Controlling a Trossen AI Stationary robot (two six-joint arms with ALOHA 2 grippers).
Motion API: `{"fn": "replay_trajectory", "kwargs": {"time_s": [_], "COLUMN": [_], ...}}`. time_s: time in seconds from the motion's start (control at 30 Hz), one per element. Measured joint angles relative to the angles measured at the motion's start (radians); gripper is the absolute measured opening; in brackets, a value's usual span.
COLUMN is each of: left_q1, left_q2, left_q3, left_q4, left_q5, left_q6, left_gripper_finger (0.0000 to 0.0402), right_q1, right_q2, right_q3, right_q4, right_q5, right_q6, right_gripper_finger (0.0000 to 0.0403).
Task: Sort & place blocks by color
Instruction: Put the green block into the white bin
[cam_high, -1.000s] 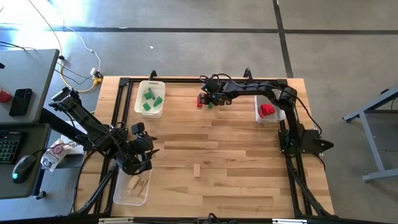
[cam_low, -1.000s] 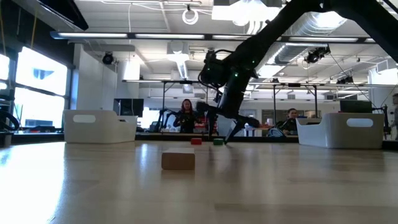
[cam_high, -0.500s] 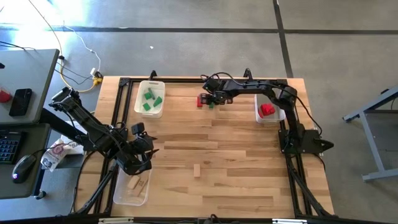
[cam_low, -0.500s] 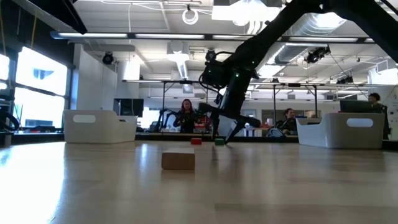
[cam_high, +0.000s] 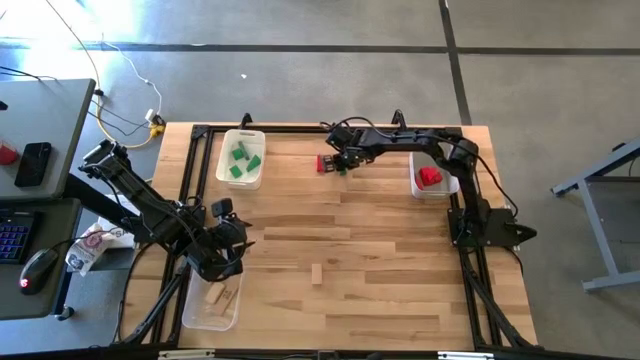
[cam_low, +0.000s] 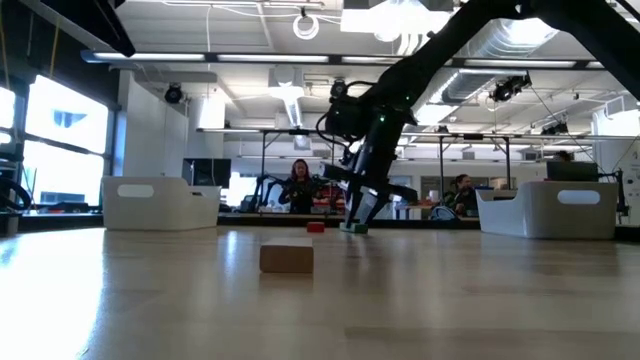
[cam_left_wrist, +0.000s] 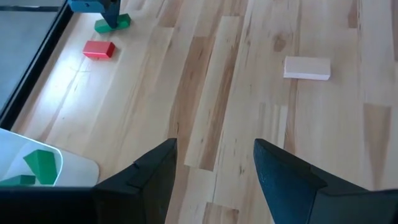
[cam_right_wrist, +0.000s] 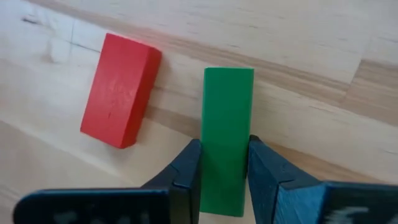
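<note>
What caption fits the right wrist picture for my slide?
The right gripper pinches a green block lying beside a red block on the wooden table.

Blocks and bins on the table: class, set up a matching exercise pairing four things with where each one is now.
Things:
1. green bar
2. red bar
3. plain block
4. red blocks

Places:
A. alone mid-table
B. between the right end effector's fingers
C. in the right-hand bin
D. flat on the table beside the green bar

Pairs: 1-B, 2-D, 3-A, 4-C
</note>
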Motion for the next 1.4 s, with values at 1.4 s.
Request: {"fn": "replay_trajectory", "kwargs": {"time_s": [1.4], "left_q1": [0.277], "left_q2": [0.000], "left_q3": [0.000], "left_q4": [0.132], "left_q5": [0.105], "left_q6": [0.235], "left_gripper_finger": [0.0200], "right_q1": [0.420], "right_q2": [-0.311], "right_q3": [-0.003], "right_q4": [-0.021], "right_q5": [0.030], "right_q6": [-0.285], "right_gripper_finger": [0.0073]}}
